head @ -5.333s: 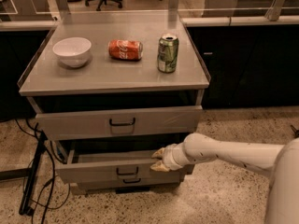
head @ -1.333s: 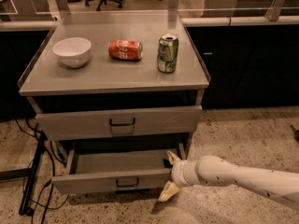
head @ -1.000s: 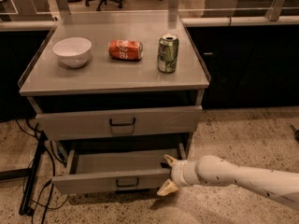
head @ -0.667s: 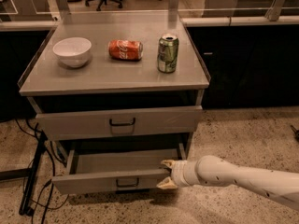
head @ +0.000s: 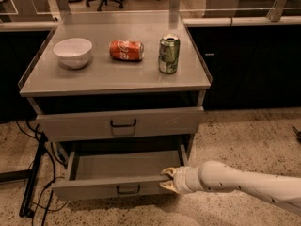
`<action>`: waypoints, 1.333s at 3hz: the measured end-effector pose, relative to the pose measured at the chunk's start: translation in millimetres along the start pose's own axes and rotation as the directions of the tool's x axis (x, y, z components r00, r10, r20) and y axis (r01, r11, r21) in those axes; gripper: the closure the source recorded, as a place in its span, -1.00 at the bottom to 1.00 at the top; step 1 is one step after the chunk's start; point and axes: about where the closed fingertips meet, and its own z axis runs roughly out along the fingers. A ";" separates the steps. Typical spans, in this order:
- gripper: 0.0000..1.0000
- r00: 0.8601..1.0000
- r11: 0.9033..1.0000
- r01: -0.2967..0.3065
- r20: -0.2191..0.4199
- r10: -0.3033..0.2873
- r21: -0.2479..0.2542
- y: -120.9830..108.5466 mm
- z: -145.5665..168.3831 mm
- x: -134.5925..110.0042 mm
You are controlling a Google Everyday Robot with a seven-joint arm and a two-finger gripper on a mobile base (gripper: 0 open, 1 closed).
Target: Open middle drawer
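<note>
The middle drawer (head: 126,166) of the grey cabinet stands pulled out, its plain grey inside showing. Its low front panel (head: 89,189) carries a small dark loop handle (head: 128,189) at centre. My gripper (head: 165,180) comes in from the right on a white arm (head: 235,181) and sits at the right end of that front panel. Its two fingers are a little apart, one tip above the other (head: 167,173), with the panel's top edge between them. Whether the tips touch the panel I cannot tell.
The taller top drawer (head: 120,122) above is shut. On the cabinet top stand a white bowl (head: 73,52), a red can lying on its side (head: 126,50) and an upright green can (head: 169,53). Cables (head: 32,182) lie on the floor at left. Dark cabinets stand behind.
Since the earliest frame the middle drawer has come out towards me. In the last second the widely spread fingers have drawn closer together at the panel's right end.
</note>
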 end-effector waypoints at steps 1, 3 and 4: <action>1.00 1.000 1.000 0.003 0.004 -0.003 0.013 -2.3 -10.4 -9.0; 0.63 1.000 1.000 0.006 0.008 -0.006 0.026 -2.1 -14.1 -12.1; 0.18 1.000 1.000 0.006 0.008 -0.006 0.026 -2.1 -14.1 -12.1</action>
